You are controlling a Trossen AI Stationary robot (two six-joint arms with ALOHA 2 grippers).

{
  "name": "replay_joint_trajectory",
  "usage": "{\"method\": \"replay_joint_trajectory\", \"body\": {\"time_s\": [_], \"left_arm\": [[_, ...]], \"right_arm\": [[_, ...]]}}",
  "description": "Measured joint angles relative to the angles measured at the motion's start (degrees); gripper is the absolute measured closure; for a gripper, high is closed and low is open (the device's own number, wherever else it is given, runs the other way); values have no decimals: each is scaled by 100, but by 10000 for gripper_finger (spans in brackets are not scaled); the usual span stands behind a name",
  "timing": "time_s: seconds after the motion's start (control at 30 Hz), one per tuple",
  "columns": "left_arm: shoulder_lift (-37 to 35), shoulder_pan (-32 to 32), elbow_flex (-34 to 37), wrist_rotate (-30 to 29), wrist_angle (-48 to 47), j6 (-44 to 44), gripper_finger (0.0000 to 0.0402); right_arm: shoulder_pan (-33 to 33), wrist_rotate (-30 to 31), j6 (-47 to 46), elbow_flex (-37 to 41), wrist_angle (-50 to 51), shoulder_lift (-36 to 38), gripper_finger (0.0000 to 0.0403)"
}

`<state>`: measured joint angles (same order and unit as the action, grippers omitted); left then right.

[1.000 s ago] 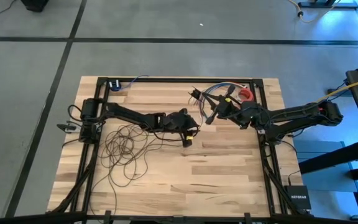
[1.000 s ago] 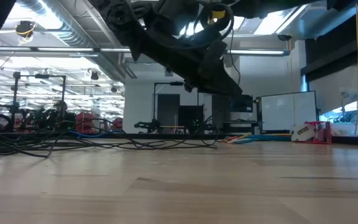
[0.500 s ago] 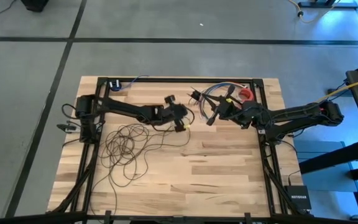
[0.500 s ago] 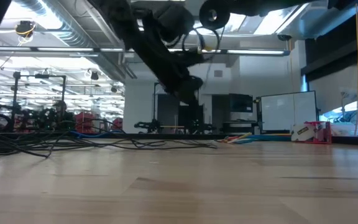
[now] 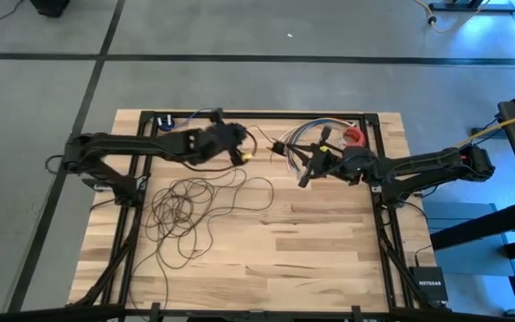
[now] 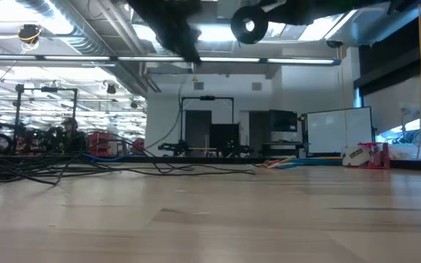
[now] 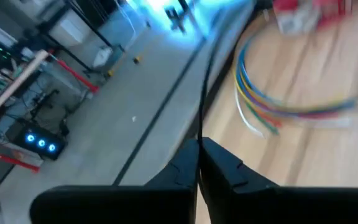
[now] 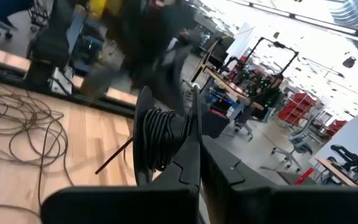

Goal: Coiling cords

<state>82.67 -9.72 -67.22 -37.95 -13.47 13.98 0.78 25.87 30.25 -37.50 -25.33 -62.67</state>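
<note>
loose cord: thin dark brown-black cords point(image 5: 184, 207) lie in tangled loops on the light wood worktop point(image 5: 311, 241), near-left, a strand rising toward the far edge.
L pincer point(image 5: 240, 154): just left of centre, above the pile, pinched shut on that strand; the nearer arm, reaching right.
R pincer point(image 5: 304, 172): right of centre, clamped on a black round spool point(image 8: 160, 140) w/ cord wound on; arm stretched left. Strand runs L-R between them, I'd judge.
</note>
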Motion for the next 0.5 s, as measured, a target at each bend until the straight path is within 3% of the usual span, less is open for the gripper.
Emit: {"method": "replay_joint_trajectory", "body": {"time_s": [0.23,0.5], "left_arm": [[-889,55,-4,85,-60,-138,396],[-998,406,-4,1324,503,-520,396]], "right_arm": [[-4,92,1,0,218,-15,398],[-19,662,78,0,206,-28,398]]}}
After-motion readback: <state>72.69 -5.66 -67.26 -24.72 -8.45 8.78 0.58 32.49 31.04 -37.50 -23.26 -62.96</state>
